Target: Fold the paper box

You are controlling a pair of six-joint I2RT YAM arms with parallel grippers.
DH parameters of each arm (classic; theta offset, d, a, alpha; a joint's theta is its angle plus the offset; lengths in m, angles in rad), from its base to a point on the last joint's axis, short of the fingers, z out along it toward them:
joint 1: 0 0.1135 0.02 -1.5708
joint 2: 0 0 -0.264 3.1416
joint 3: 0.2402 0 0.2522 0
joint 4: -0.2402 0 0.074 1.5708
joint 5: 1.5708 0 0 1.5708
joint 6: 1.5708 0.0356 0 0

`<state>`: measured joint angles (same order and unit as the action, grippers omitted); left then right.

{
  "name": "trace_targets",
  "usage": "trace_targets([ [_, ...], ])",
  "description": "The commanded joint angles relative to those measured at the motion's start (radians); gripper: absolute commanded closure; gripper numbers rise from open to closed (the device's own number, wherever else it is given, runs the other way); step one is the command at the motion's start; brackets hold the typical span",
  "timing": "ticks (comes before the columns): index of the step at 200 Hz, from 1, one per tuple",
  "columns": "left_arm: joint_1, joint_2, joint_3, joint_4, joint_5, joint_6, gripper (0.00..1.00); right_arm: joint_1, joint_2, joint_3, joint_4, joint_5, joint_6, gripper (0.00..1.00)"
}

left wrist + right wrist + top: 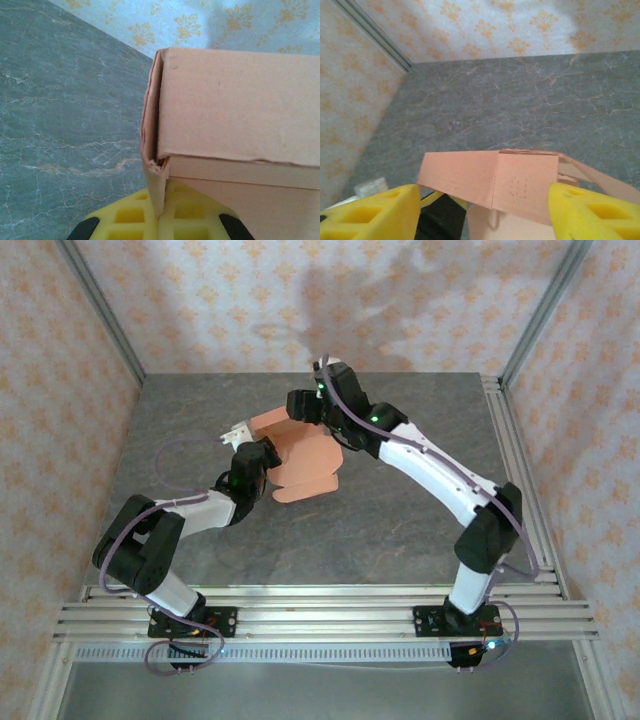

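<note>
Two tools: left tool [159, 217] clamped on paper box [305, 455] flap; right tool [484, 200] open, straddling it.

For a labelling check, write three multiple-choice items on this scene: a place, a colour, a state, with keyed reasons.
1. Where is the paper box?
A. mid-table
B. on the near rails
C. against the back wall
2. What colour are the left gripper's pads?
A. blue
B. yellow
C. red
3. How is the left gripper?
A. wide open
B. shut on nothing
C. shut on a box edge
Key: 1 A, top view shows it at the table's centre; 2 B, yellow in the left wrist view; 3 C, card runs between its closed pads.
</note>
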<state>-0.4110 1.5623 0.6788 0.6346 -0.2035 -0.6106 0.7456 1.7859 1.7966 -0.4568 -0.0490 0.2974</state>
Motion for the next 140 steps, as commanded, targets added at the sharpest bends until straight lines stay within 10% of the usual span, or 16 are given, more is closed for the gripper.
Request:
trace_targets([
  [1,-0.006,0.008,0.010,-0.014,-0.049,0.024,1.00,0.000,0.055,0.090,-0.099,0.025,0.018,0.37],
  [140,-0.008,0.009,0.008,-0.009,-0.032,0.023,1.00,-0.002,0.142,0.124,-0.091,-0.024,0.124,0.78],
])
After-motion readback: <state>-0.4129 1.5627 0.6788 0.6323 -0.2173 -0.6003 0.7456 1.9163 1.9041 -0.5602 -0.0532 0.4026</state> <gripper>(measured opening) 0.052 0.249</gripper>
